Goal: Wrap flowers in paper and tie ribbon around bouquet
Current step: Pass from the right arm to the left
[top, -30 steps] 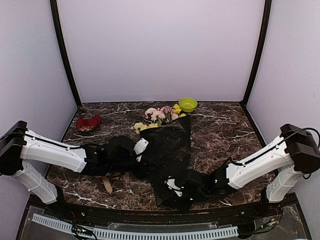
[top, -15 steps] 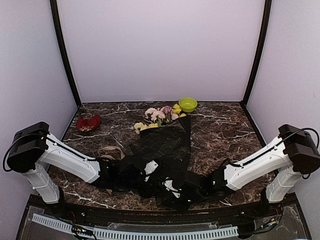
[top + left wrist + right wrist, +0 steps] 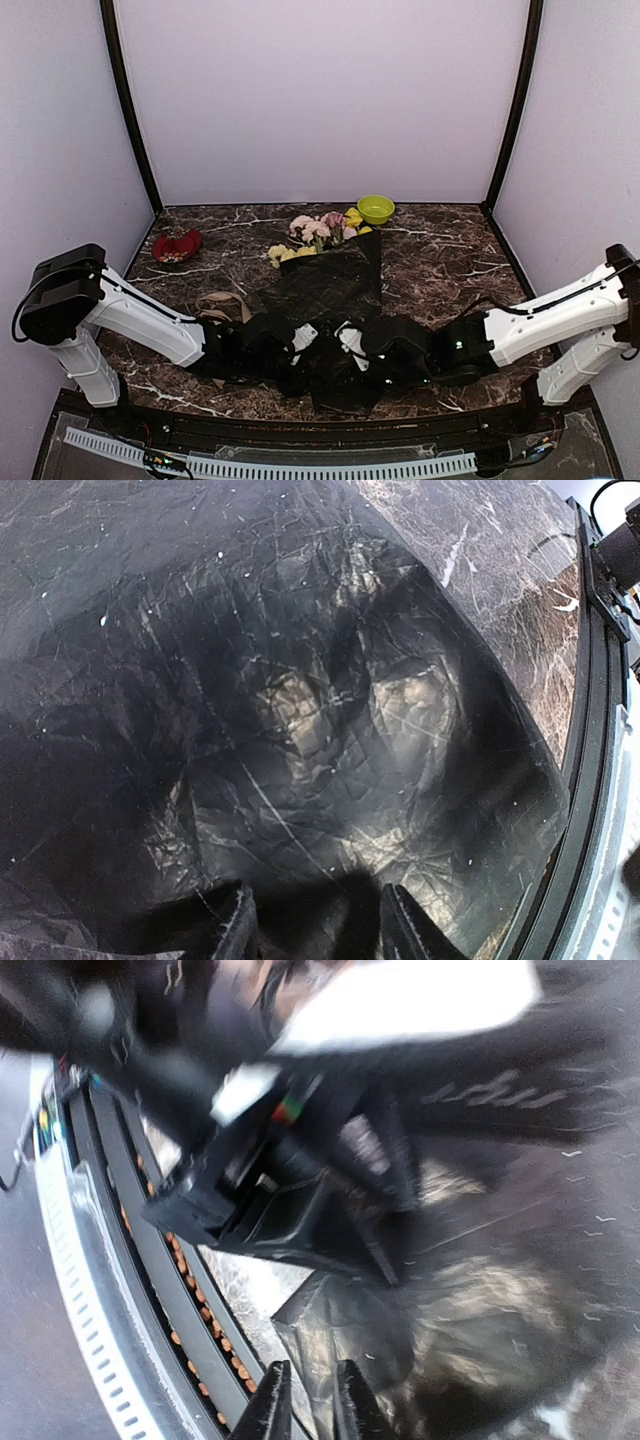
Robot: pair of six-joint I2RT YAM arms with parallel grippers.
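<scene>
The black crinkly paper (image 3: 330,290) lies spread on the marbled table, its near part under both wrists. The flowers (image 3: 320,230), pink and yellow, lie at the sheet's far edge with their stems hidden under it. The tan ribbon (image 3: 222,303) lies loosely looped to the left of the paper. My left gripper (image 3: 318,932) hovers low over the paper (image 3: 300,710), open, with only shadow between its fingers. My right gripper (image 3: 308,1412) is at a near corner of the paper (image 3: 440,1330); its fingers stand a little apart with the paper's edge in the gap. The left gripper's body fills the space just ahead of it.
A green bowl (image 3: 376,209) stands at the back behind the flowers. A red dish (image 3: 177,245) sits at the back left. The table's front rail (image 3: 110,1250) runs close beside both grippers. Side posts and walls enclose the table.
My left arm has come down and a little toward the paper's near edge, uncovering the ribbon's loop. The right gripper has risen, and its jaws have parted slightly.
</scene>
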